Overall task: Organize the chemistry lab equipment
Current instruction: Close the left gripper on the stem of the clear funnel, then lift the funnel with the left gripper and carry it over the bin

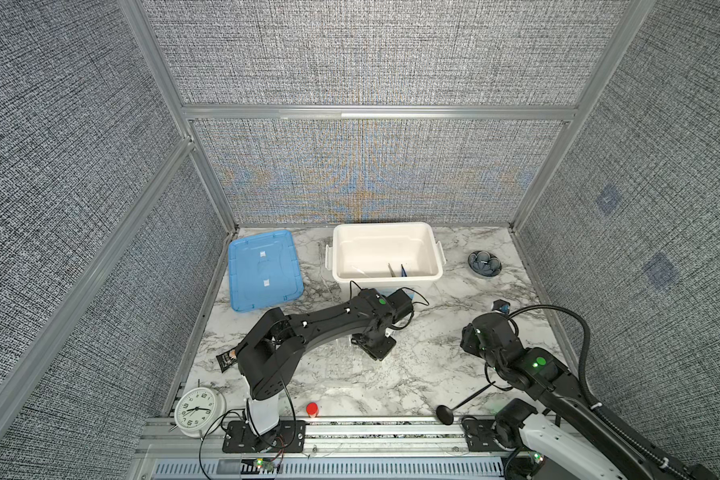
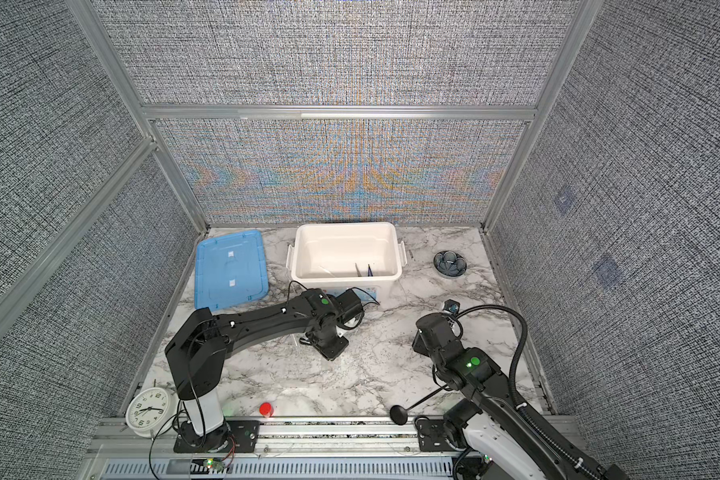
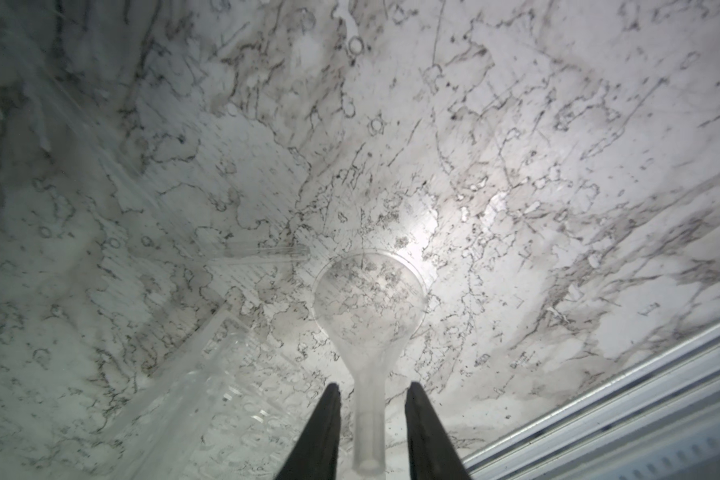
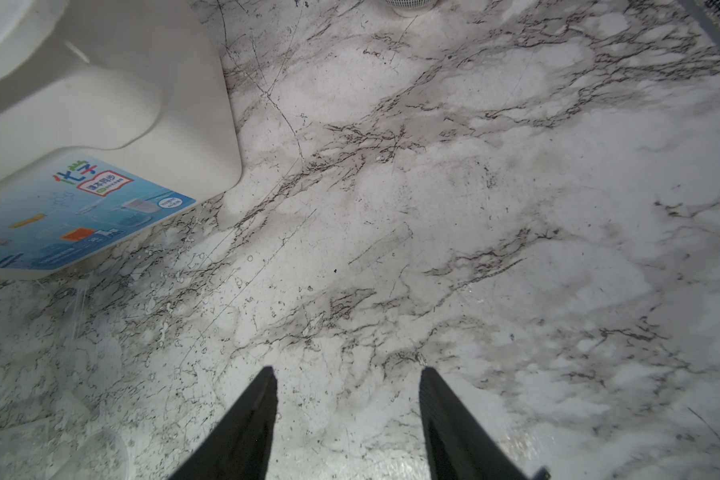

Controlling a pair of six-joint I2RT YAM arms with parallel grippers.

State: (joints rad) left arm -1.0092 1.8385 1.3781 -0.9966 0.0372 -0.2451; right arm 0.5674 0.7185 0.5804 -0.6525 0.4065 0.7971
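In the left wrist view a clear funnel (image 3: 368, 299) lies on the marble table, its narrow stem (image 3: 368, 415) running back between my left gripper's (image 3: 373, 388) black fingers. A thin gap shows on each side of the stem, so the jaws are open around it. A clear rack (image 3: 208, 395) lies beside the funnel, and a clear tube (image 3: 267, 251) a little beyond. Silver tweezers (image 1: 393, 269) and dark blue forceps (image 1: 403, 270) rest inside the white bin (image 1: 387, 226). My right gripper (image 4: 348, 374) hangs open over bare marble, holding nothing.
A blue lid (image 1: 262, 270) lies left of the bin. A grey-blue flower-shaped dish (image 1: 484, 263) sits at the back right. Along the front edge are a black ladle (image 1: 462, 403), a red-capped item (image 1: 312, 409) and a white clock (image 1: 196, 411).
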